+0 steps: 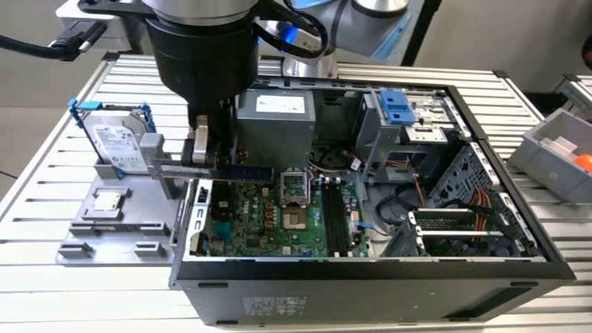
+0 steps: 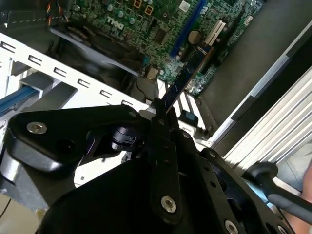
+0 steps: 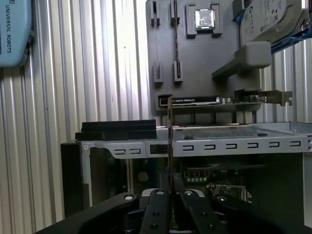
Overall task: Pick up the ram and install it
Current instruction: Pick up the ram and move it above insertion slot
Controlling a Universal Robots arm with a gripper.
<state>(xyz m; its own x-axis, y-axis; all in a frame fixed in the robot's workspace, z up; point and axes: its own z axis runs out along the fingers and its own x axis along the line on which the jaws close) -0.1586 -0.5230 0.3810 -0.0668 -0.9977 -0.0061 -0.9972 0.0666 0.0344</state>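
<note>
The gripper (image 2: 158, 113) has its jaws clamped near the middle of the ram (image 2: 187, 73), which juts beyond them on edge above the board (image 2: 146, 29), likely so its long edge can meet the slots (image 1: 335, 220).

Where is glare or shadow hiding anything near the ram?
Exterior view: the table slats glare white; the ram in the tool is readable. Second wrist view: the case rail is washed out. First wrist view: the case interior sits in shadow.
</note>
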